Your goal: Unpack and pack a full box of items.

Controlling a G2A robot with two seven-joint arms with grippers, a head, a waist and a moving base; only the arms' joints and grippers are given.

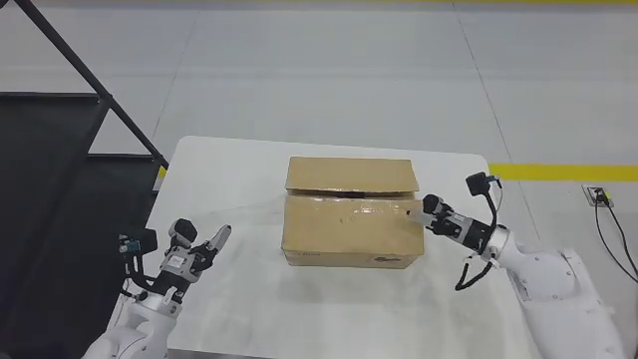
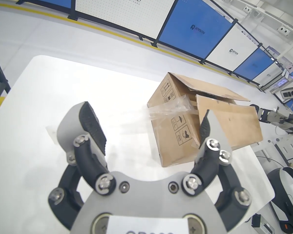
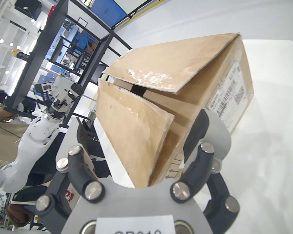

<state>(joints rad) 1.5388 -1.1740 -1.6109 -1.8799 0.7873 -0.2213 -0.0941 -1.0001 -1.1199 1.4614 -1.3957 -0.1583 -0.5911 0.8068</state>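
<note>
A brown cardboard box stands in the middle of the white table. Its two top flaps are cut apart and slightly raised, and loose clear tape hangs off one end. My right gripper is at the box's right end, open. In the right wrist view the box fills the middle, and the corner of the nearer flap lies between the right gripper's spread fingers. My left gripper is open and holds nothing. It hovers over the table's front left, well clear of the box.
A black metal rack stands off the table's left side. The table's front edge and right edge are close to the arms. Bare tabletop lies left of and in front of the box. A cable lies on the floor at the right.
</note>
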